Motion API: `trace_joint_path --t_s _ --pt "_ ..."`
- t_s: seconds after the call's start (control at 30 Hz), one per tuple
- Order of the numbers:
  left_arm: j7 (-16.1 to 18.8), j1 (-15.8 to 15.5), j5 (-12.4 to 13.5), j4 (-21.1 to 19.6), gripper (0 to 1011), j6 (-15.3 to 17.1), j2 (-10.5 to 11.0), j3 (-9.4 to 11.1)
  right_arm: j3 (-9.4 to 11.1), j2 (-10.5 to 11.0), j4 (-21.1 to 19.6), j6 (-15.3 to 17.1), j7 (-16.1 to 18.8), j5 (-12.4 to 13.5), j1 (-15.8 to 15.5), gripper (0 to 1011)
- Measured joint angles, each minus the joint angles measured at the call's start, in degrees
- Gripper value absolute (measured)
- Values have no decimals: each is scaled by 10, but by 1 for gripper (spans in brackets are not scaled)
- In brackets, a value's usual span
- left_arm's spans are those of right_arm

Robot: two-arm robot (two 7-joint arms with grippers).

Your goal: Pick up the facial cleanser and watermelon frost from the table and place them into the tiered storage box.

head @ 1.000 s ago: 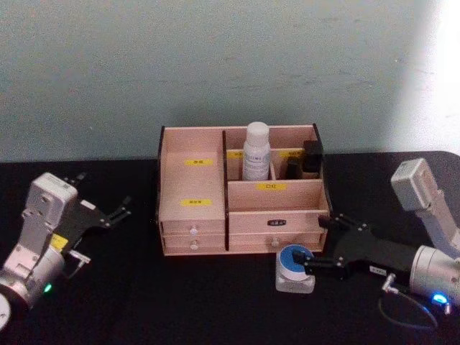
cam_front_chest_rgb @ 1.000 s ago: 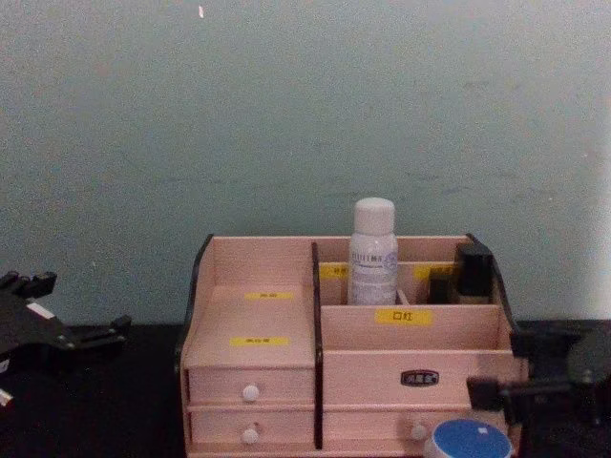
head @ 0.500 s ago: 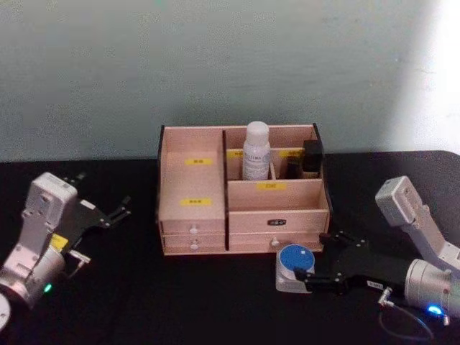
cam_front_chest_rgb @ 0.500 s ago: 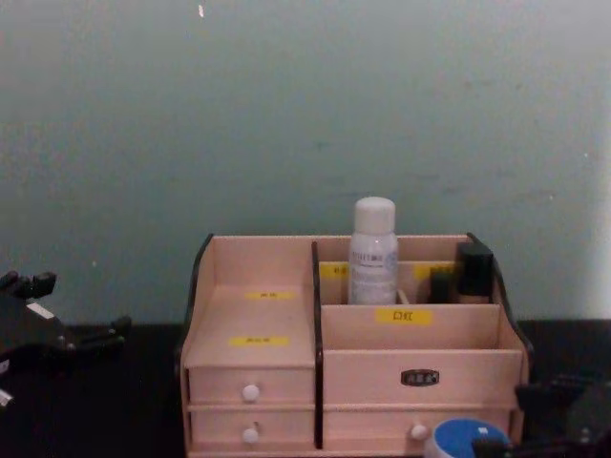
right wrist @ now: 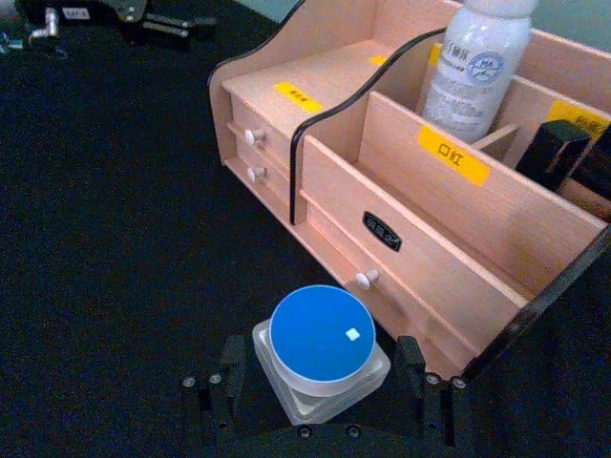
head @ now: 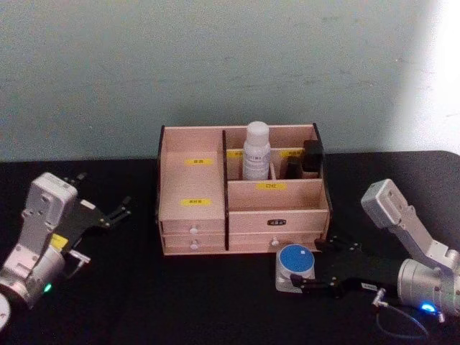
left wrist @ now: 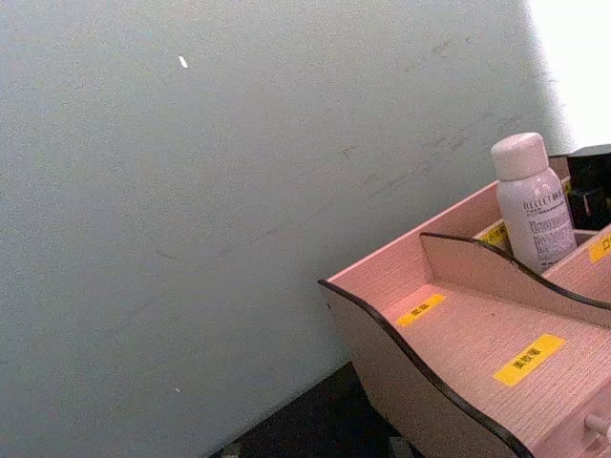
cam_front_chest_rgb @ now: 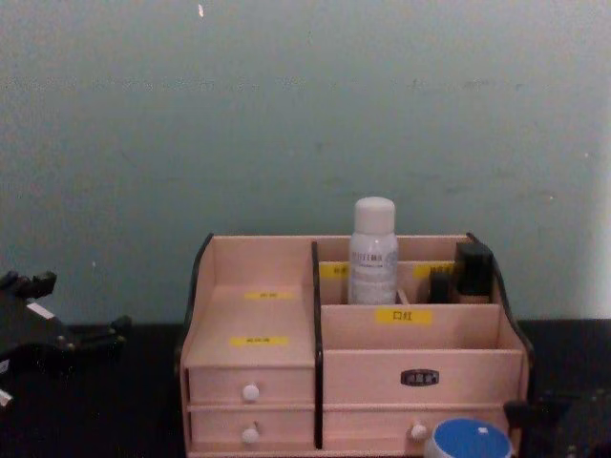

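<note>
Reading the labels first: the tiered storage box point(head: 244, 215) carries small yellow labels. The one on its front middle compartment point(right wrist: 452, 155) reads 口红 in the right wrist view, while the others are too small to make out. A dark plate point(right wrist: 384, 232) on the front panel below it has pale lettering I cannot read. The white bottle point(head: 256, 152) has a printed label with a round blue emblem, and its lettering is also unreadable. It stands upright in a rear compartment, at 12 o'clock from the 口红 section, with a black container point(head: 312, 157) at its 3 o'clock.

The blue-lidded jar point(head: 295, 267) sits on the black table point(head: 180, 302) at about 5 o'clock from the box, just in front of the right-hand drawers. The right arm reaches in low from 4 o'clock, its forearm nearly level with the table. The right gripper point(head: 312, 264) has its fingers spread wide, one on each side of the jar and close beside it. Whether either finger touches the jar cannot be told.

The left gripper point(head: 104, 192) is parked at 9 o'clock, well apart from the box. It points toward 2 o'clock with its fingers apart and holds nothing.
</note>
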Motion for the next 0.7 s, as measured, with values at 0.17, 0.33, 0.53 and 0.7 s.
trace_joint_path --t_s 0.17,0.33,0.53,0.7 --pt "0 0 0 0 1001 0 0 0 -7 -4 9 3 8 -5 9 1000" --pt "0 0 0 0 1001 0 0 0 -11 -12 20 5 9 -9 17 1000" --pt "0 0 0 0 1001 0 0 0 -13 -20 32 6 8 -13 25 1000" --pt "0 0 0 0 1001 0 0 0 -15 -24 38 6 10 -15 29 1000"
